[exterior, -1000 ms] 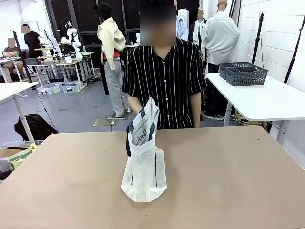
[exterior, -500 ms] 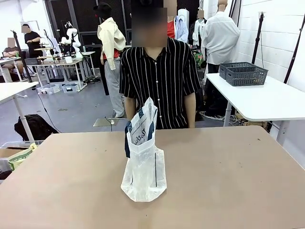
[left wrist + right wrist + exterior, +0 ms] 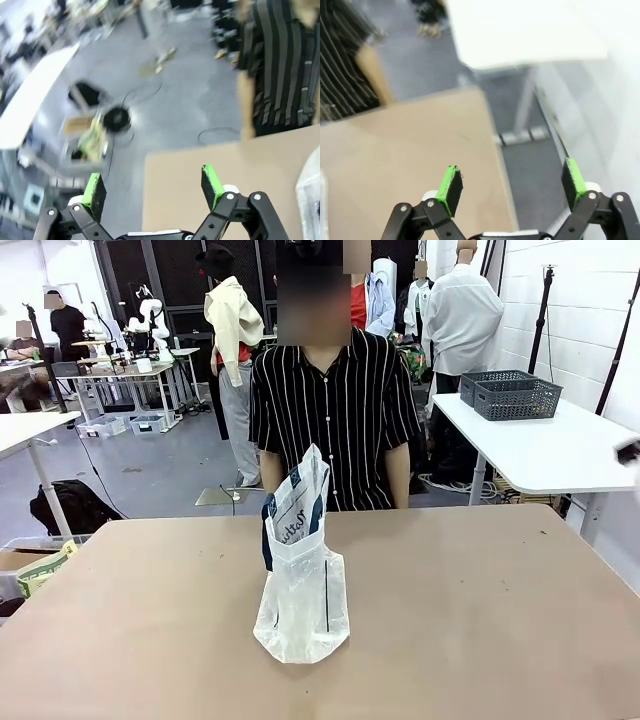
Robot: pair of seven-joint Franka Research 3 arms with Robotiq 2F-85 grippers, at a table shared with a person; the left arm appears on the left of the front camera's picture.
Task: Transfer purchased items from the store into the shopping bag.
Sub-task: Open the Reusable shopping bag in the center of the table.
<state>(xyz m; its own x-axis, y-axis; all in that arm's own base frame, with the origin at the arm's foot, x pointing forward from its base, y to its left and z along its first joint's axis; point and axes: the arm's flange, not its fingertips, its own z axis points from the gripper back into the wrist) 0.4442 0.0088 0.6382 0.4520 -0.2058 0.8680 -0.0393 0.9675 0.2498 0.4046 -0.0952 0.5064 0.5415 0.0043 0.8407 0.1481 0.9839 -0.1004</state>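
1. The left claw (image 3: 153, 189) hangs with its green pads wide apart and nothing between them. It is up above the desk's (image 3: 480, 600) left far edge, and it is on the move, not parked.
2. The right claw (image 3: 512, 182) is the same: jaws spread, empty, held high over the desk's right far corner and well apart from the bag.
3. The shopping bag (image 3: 300, 590) stands upright about the middle of the desk. Its base is spread flat and its mouth and navy handles (image 3: 270, 532) point up. I judge it was set there so both arms can reach it and drop the purchased items in from above. Whether anything is already inside, the cloudy plastic does not let me tell.
4. Just beyond the far edge the person (image 3: 335, 410) stands straight, arms down at the sides, touching nothing. That reads as leaving the bag to the robot.
5. Farther back on the right, two dark mesh baskets (image 3: 515, 395) sit on a white side desk (image 3: 540, 455), apart from the work.
6. Against the earlier frames, the person was leaning in with one arm down behind the bag's top and has since drawn back upright. The bag has kept its place and shape.
7. A small blurred shape (image 3: 628, 452) has come in at the right edge since then. What it is, I cannot tell.
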